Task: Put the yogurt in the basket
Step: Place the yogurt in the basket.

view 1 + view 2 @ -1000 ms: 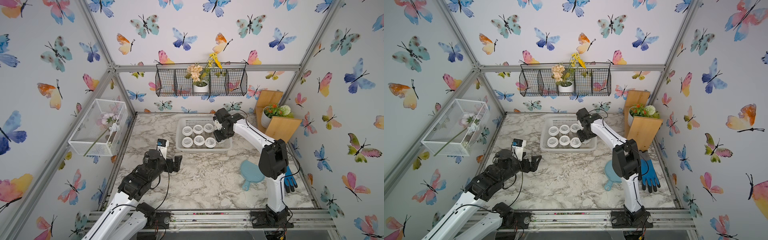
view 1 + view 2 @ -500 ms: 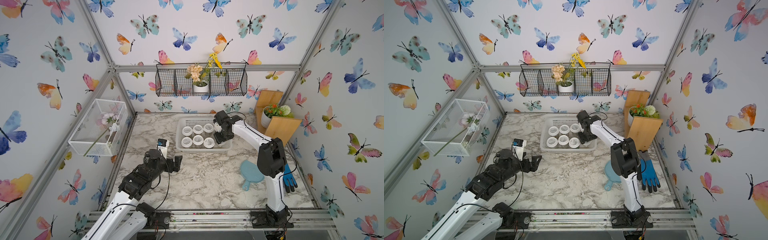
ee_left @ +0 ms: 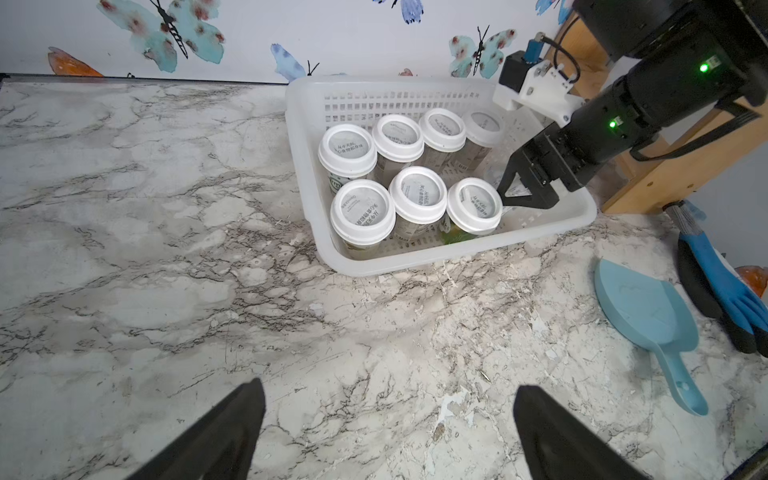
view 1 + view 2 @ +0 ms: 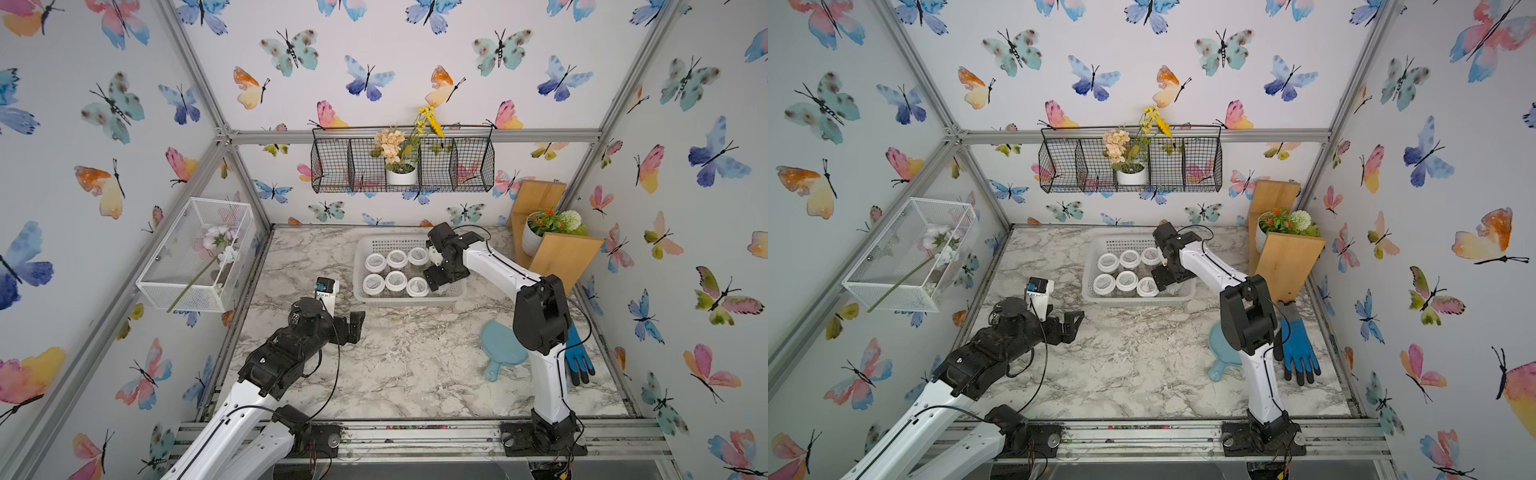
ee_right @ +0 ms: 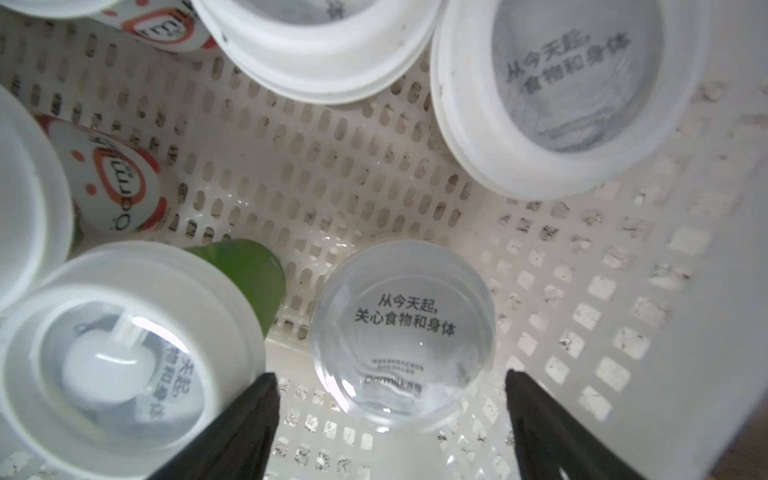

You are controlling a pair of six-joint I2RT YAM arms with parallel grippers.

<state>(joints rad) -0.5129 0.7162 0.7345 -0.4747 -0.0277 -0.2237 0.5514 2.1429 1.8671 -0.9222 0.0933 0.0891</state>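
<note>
- The yogurt [image 5: 403, 332] with the flatter, paler lid stands upright on the basket [image 3: 415, 264] floor, at the end next to the seven other jars [image 3: 417, 193].
- My right tool [image 5: 389, 374], shut a second ago, now stands spread either side of that jar, gripping nothing.
- My left tool [image 3: 388, 384] stays wide open and empty over the tabletop [image 3: 166, 208].

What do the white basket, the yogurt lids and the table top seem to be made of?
The basket: probably plastic, slightly glossy and translucent white, with moulded slots in walls and floor.
The yogurt lids: likely plastic too, matte white rims around clear printed centres.
The table top: marble look, grey veins on white; chipped patches suggest a printed film, not stone.
</note>
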